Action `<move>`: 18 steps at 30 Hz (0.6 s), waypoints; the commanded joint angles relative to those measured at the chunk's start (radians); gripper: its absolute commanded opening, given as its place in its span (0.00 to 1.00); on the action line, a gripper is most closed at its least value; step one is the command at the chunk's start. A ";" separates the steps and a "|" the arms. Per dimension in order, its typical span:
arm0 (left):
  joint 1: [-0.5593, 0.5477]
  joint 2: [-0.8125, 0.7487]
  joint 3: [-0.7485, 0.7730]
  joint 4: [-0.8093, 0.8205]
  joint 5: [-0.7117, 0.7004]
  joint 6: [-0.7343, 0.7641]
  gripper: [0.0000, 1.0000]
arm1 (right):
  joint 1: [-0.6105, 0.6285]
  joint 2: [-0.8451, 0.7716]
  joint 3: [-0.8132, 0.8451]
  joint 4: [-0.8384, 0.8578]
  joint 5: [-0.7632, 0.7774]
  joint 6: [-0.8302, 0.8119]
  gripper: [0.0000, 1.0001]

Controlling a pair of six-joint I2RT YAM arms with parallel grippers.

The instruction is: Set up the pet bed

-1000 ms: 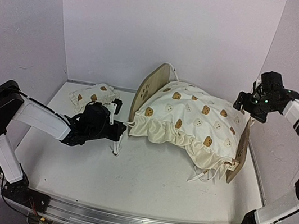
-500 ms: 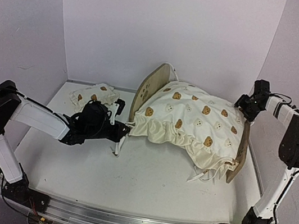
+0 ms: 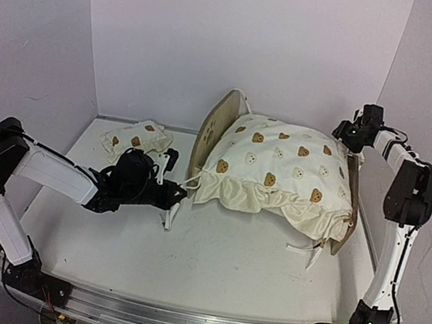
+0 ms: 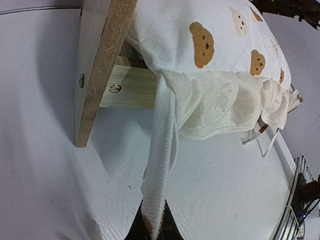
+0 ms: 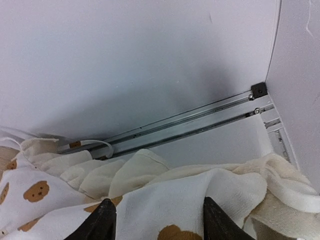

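Note:
The pet bed (image 3: 212, 133) stands at mid-table, a plywood headboard on the left and a footboard (image 3: 344, 232) on the right. The cream bear-print cushion (image 3: 280, 172) lies over it and hides the base. My left gripper (image 3: 176, 197) hangs low over the table by the headboard's near corner, shut on a cushion tie (image 4: 162, 150) that runs into it (image 4: 154, 230). The headboard (image 4: 102, 65) and side rail (image 4: 132, 87) show in the left wrist view. My right gripper (image 3: 353, 134) is over the cushion's far right corner, its fingers (image 5: 100, 222) wide apart with cushion cloth (image 5: 190, 200) between them.
A small bear-print pillow (image 3: 136, 137) lies at the back left, behind my left arm. White walls close the back and sides; a metal rail (image 5: 190, 127) runs along the back wall's foot. More ties (image 3: 305, 250) hang at the cushion's near right corner.
My right gripper has moved left and back onto the cushion's far right corner. The cushion's right side has shifted up and back over the footboard. My left gripper still holds the tie.

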 commanded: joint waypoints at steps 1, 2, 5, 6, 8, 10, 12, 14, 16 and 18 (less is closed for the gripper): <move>0.008 -0.056 0.017 0.002 0.007 -0.013 0.00 | 0.002 -0.166 0.060 -0.194 0.156 -0.150 0.67; 0.014 -0.056 0.026 -0.004 0.015 -0.017 0.00 | 0.007 -0.207 0.048 -0.242 0.205 -0.159 0.71; 0.028 -0.054 0.055 -0.015 0.065 -0.022 0.00 | 0.046 -0.370 -0.088 -0.285 0.263 -0.195 0.83; 0.030 -0.053 0.067 -0.018 0.077 -0.020 0.00 | 0.089 -0.443 -0.143 -0.283 0.262 -0.208 0.87; 0.030 -0.056 0.086 -0.023 0.109 -0.014 0.00 | 0.176 -0.537 -0.252 -0.274 0.221 -0.219 0.90; 0.031 -0.064 0.105 -0.030 0.151 -0.002 0.00 | 0.277 -0.614 -0.375 -0.231 0.117 -0.204 0.92; 0.032 -0.082 0.120 -0.043 0.181 0.008 0.00 | 0.364 -0.665 -0.495 -0.163 -0.026 -0.174 0.92; 0.035 -0.102 0.129 -0.062 0.180 0.010 0.00 | 0.461 -0.693 -0.595 -0.121 -0.080 -0.201 0.92; 0.039 -0.121 0.134 -0.083 0.163 0.009 0.00 | 0.555 -0.694 -0.638 -0.122 -0.061 -0.286 0.91; 0.047 -0.133 0.136 -0.107 0.134 -0.002 0.00 | 0.599 -0.681 -0.654 -0.149 0.005 -0.339 0.85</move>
